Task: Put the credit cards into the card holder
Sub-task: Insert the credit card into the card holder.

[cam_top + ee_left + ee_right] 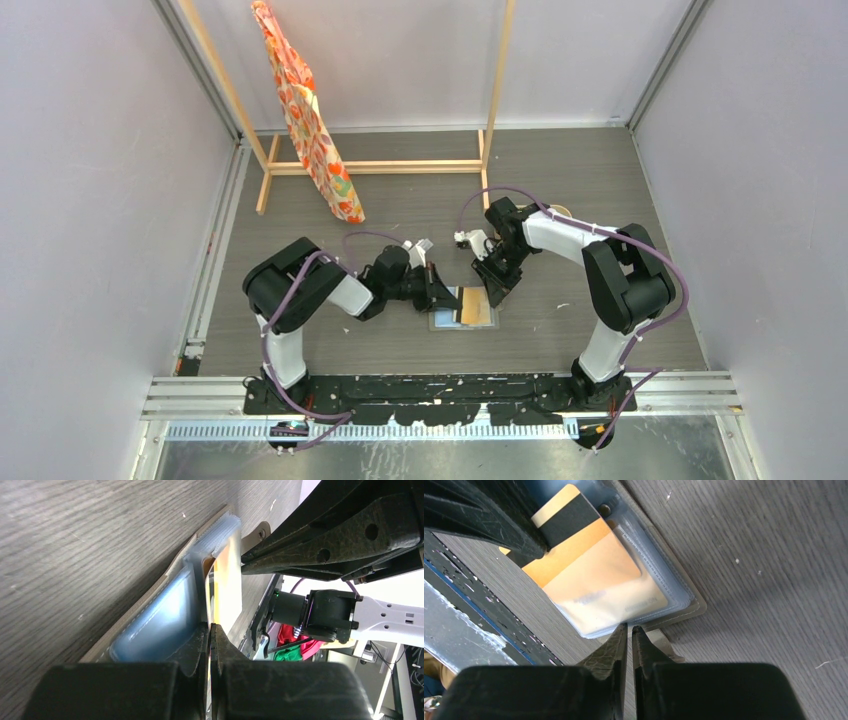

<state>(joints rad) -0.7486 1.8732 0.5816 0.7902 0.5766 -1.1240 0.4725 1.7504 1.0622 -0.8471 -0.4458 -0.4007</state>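
Card holder [447,321] hemmed in from both sides: left gripper [438,292] set over left half, right gripper [497,295] at right edge, only narrow gap left between them. Holder mouth taken up by credit card [574,535] clamped in left gripper. Far table [560,200] partly barred by wooden rack [380,167] and hanging cloth [318,130]. Bare strip seen between holder and base rail [450,390].

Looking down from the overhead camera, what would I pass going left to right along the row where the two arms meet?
Left arm → left jaws → open card holder, with a tan-gold credit card over its right half → right jaws → right arm.
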